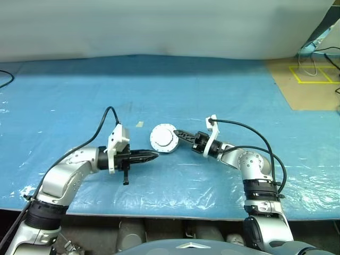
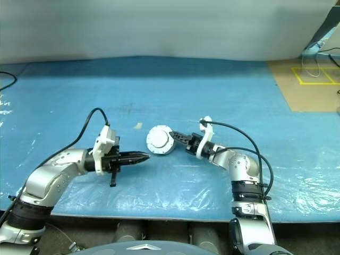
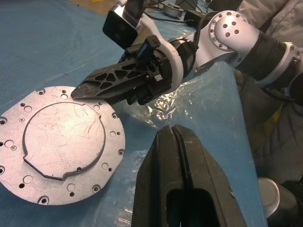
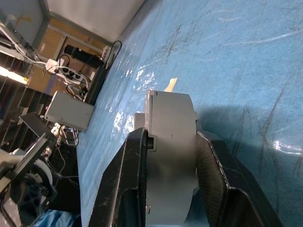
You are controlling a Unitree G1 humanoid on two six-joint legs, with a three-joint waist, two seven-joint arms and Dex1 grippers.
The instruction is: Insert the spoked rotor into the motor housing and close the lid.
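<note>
The lid (image 1: pixel 163 139), plain grey face with raised centre up, lies on top of the motor housing (image 4: pixel 173 156), held above the blue sheet. My right gripper (image 1: pixel 177 133) reaches in from the right and is shut on the housing. In the right wrist view its two fingers (image 4: pixel 135 161) press the cylinder's top and bottom faces. My left gripper (image 1: pixel 154 156) is shut and empty, a short way to the left of the housing and nearer the front, its tip pointing at it. In the left wrist view the lid (image 3: pixel 61 146) has the right gripper's finger (image 3: pixel 102 85) at its edge. The spoked rotor is hidden.
A small tan scrap (image 1: pixel 139 124) lies on the sheet just behind and left of the housing. The table's front edge (image 1: pixel 159 215) runs close below both arms. At the far right is a brown floor patch with yellow tape (image 1: pixel 311 74).
</note>
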